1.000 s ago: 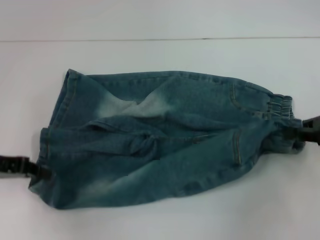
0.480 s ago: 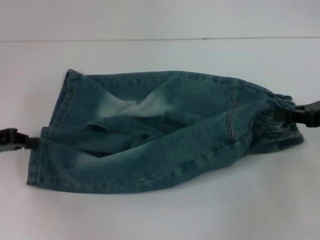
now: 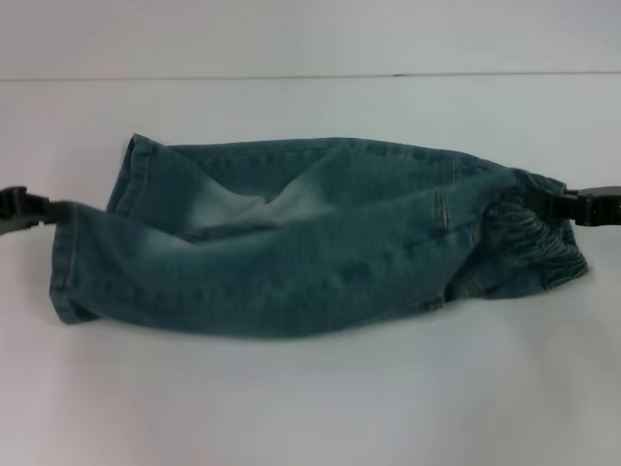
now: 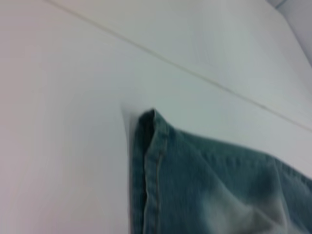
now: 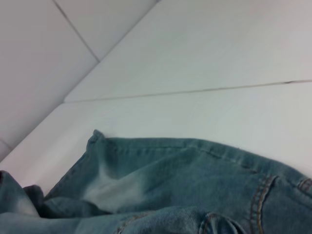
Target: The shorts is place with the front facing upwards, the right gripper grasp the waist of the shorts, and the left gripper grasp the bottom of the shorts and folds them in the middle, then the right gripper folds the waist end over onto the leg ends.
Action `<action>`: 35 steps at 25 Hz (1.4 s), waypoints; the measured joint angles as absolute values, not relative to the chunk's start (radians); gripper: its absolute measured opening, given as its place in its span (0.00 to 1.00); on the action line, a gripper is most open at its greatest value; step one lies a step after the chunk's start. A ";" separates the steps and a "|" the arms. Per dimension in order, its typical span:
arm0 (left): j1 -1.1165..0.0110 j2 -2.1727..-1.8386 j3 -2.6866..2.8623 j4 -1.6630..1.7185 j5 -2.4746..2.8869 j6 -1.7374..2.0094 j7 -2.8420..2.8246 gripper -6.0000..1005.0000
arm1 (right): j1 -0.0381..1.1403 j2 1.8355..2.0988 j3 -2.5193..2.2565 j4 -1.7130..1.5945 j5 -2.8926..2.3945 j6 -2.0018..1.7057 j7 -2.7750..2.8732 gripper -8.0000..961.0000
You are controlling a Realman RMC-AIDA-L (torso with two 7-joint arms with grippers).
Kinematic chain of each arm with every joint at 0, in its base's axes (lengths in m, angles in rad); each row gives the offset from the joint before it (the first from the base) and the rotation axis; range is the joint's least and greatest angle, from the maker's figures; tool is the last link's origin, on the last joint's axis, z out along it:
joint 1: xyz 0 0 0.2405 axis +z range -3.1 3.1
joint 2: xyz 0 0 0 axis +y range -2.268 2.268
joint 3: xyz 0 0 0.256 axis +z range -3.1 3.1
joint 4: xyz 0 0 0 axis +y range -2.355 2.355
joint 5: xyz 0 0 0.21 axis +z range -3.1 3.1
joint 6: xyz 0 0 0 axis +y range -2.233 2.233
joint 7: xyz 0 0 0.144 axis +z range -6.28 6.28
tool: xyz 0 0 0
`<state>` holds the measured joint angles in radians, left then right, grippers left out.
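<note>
The blue-teal denim shorts [image 3: 320, 252] lie across the white table, leg ends to the left and waist to the right. My left gripper [image 3: 53, 209] is shut on the bottom of the shorts at the near leg's hem [image 3: 63, 272], holding it up off the table. At the right, my right gripper [image 3: 548, 204] is shut on the ruffled waist [image 3: 543, 248]. The near half of the shorts is raised and draped partly over the far half. The left wrist view shows the far leg's hem [image 4: 151, 165]. A pocket seam [image 5: 258, 200] and faded denim show in the lower part of the right wrist view.
The white table [image 3: 310, 408] has a thin seam line [image 3: 310, 76] running across it behind the shorts. Bare table surface surrounds the shorts on all sides.
Both grippers have moved toward the far side, carrying the near edge of the shorts up and over. The near leg now covers more of the far half.
</note>
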<state>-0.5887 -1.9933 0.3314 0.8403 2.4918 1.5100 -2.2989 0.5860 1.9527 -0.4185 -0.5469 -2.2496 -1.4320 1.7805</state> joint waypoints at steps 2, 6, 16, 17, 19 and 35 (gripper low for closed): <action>-0.590 -1.990 0.331 0.830 2.472 1.490 -2.299 0.03 | 0.583 1.953 -0.417 -0.540 -2.235 -1.417 1.777 0.06; -0.592 -1.988 0.331 0.810 2.429 1.447 -2.299 0.03 | 0.579 1.954 -0.414 -0.530 -2.221 -1.382 1.773 0.06; -0.634 -1.995 0.344 0.744 2.384 1.337 -2.272 0.03 | 0.584 1.984 -0.414 -0.516 -2.198 -1.308 1.732 0.07; -0.640 -1.996 0.344 0.737 2.384 1.325 -2.266 0.03 | 0.582 1.986 -0.414 -0.515 -2.187 -1.303 1.726 0.07; -0.650 -2.000 0.345 0.725 2.383 1.302 -2.254 0.03 | 0.580 1.990 -0.414 -0.515 -2.169 -1.292 1.720 0.07; -0.678 -2.024 0.435 0.718 2.353 1.127 -2.214 0.03 | 0.518 1.956 -0.404 -0.506 -2.006 -1.411 1.725 0.08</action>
